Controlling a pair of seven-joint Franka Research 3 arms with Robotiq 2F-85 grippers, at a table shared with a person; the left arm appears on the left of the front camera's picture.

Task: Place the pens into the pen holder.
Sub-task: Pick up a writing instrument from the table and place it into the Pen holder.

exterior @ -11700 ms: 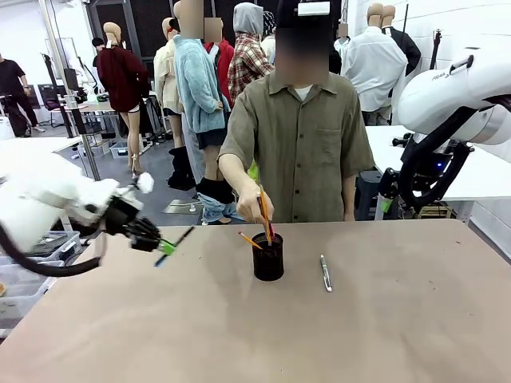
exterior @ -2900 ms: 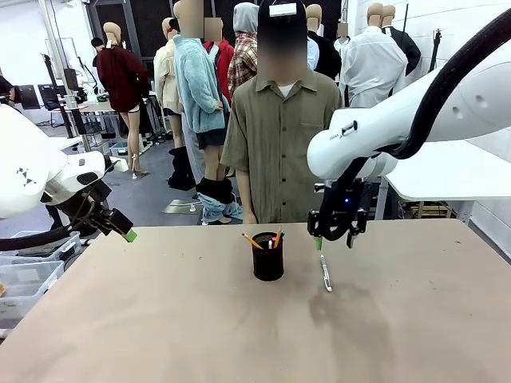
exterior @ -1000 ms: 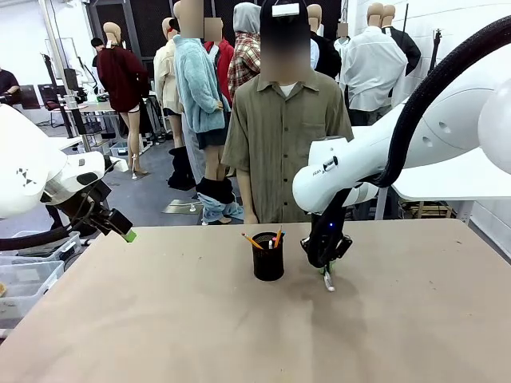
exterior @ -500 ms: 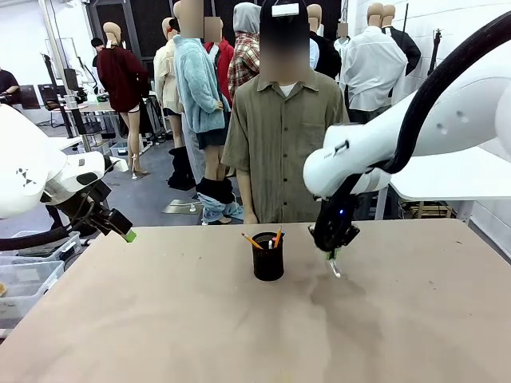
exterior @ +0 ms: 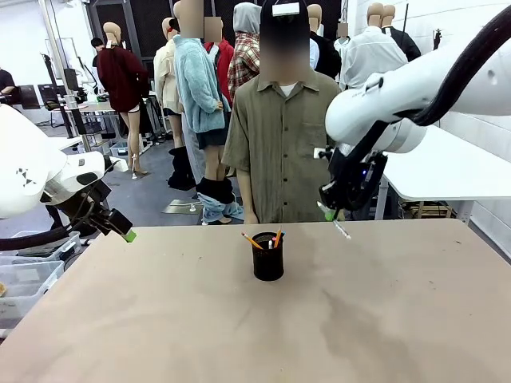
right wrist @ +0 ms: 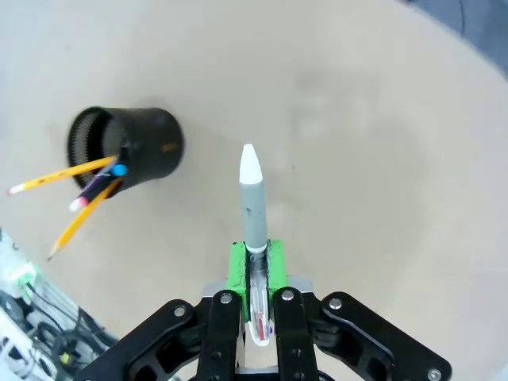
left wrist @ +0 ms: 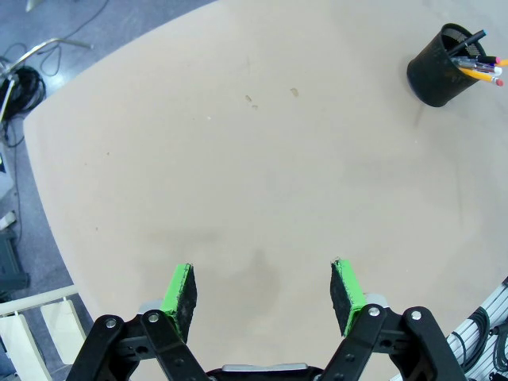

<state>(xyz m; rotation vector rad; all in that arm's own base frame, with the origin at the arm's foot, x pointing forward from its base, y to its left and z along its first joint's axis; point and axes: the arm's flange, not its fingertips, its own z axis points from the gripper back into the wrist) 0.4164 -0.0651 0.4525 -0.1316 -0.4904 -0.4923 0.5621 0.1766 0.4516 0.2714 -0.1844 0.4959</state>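
The black mesh pen holder point(exterior: 268, 257) stands mid-table with orange pencils and a dark marker sticking out of it; it also appears as the pen holder point(right wrist: 135, 144) and the pen holder point(left wrist: 438, 67). My right gripper point(exterior: 327, 209) hangs well above the table, to the right of the holder, shut on a silver-grey pen point(exterior: 339, 228) that points down and to the right. In the right wrist view the pen point(right wrist: 252, 205) juts out from between the green pads of the gripper point(right wrist: 256, 266). My left gripper point(exterior: 128, 234) is open and holds nothing, at the table's far left edge; its pads frame bare table around the gripper point(left wrist: 262, 286).
A person in an olive shirt point(exterior: 291, 136) stands at the far side behind the holder, hands off the table. The tan tabletop point(exterior: 239, 327) is bare around the holder. A white table point(exterior: 447, 171) stands at the back right.
My right gripper has risen from the tabletop with the silver-grey pen in it, moving up and slightly right. The left arm has moved up and left, and its gripper has opened.
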